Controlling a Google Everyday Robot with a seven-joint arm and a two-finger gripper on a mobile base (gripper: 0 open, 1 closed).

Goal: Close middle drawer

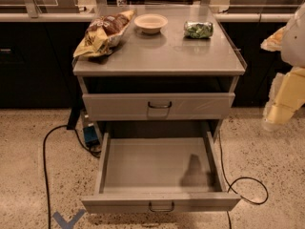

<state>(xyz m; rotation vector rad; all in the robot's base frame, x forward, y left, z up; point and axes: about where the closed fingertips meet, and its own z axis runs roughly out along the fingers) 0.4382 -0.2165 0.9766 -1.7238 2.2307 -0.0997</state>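
**A:** While the cabinet fills the centre of the view, where does the middle drawer (143,166) sit?

**B:** At six o'clock, pulled far out toward the camera. Its wide, shallow tray is bare apart from a dark shadow at the tray's four o'clock. The low front carries a small wire handle (161,206) at its centre.

**A:** And above it?

**B:** The top drawer front (200,106) is pushed in under the worktop (162,58), taller and scuffed, with its own handle.

**A:** What stands on the worktop?

**B:** A crumpled chip bag (104,32) at ten o'clock, overhanging the left edge. A pale bowl (150,23) is at twelve, and a small green can (198,29) is at one o'clock. All three are apart from each other.

**A:** The end effector?

**B:** The end effector (279,109) is at three o'clock, by the frame's right edge, beside the cabinet and well apart from the drawer. It is wide open.

**A:** The floor?

**B:** Speckled floor, with a black cable (45,166) looping at eight o'clock and another at four. A blue marking (66,218) lies at seven o'clock.
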